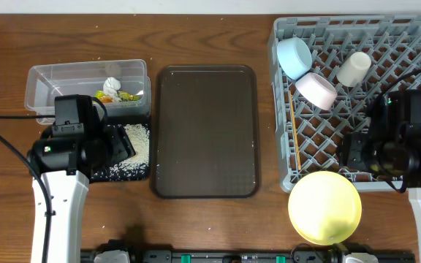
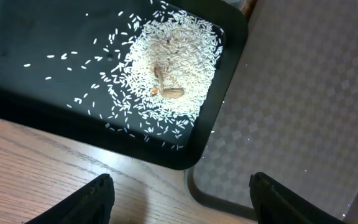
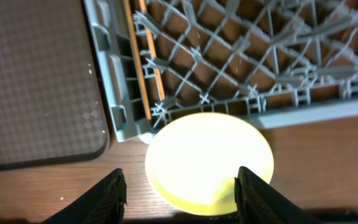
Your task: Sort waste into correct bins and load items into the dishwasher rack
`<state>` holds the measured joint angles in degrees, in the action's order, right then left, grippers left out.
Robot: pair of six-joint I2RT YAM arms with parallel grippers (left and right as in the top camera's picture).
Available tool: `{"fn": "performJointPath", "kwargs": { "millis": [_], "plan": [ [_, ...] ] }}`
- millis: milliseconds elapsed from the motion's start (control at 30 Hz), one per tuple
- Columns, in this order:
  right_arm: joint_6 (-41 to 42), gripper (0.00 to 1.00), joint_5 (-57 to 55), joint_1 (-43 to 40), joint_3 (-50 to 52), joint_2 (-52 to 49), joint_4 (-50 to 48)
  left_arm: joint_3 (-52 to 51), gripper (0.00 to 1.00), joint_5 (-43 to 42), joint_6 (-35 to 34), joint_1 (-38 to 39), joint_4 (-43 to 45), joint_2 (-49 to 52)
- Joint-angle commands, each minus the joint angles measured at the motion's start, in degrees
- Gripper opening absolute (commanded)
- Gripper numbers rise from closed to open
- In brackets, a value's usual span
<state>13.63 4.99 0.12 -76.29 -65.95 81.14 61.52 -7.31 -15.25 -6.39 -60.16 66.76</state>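
Where the left arm (image 1: 61, 193) covers part of the black tray (image 2: 30, 37), the left gripper (image 2: 180, 182) hangs open, empty, over rice (image 2: 173, 68); rightward, the right gripper (image 3: 179, 177) gapes empty above the yellow plate (image 3: 207, 158), whose far edge overlaps the dishwasher rack (image 3: 114, 93).

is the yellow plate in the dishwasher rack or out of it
Out. The yellow plate lies on the table at the dishwasher rack's near edge, not among its pegs.

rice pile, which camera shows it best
Left wrist view: the rice pile lies close and unobstructed in the black tray, single grains distinct. Overhead shows only a small white patch in that tray. The right wrist view misses it.
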Motion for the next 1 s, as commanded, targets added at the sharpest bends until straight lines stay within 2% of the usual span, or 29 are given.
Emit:
{"fn": "performJointPath", "kwargs": {
  "millis": [0,300,400,967],
  "plan": [
    [5.9,0.55,-1.7,-0.6,2.8,-0.3,0.2,-0.2,0.72,0.3,-0.5,-0.3,-0.2,0.2],
    [13.7,0.56,-1.8,-0.7,10.7,-0.3,-0.8,-0.2,0.72,0.3,-0.5,-0.3,-0.4,0.2],
    [16.4,0.62,-1.8,-0.7,13.2,-0.3,-1.9,-0.2,0.73,0.3,-0.5,-0.3,-0.4,0.2],
    [37.2,0.57,-1.5,0.0,26.2,-0.3,-7.7,-0.2,0.73,0.3,-0.5,-0.3,-0.4,0.2]
  ]
}}
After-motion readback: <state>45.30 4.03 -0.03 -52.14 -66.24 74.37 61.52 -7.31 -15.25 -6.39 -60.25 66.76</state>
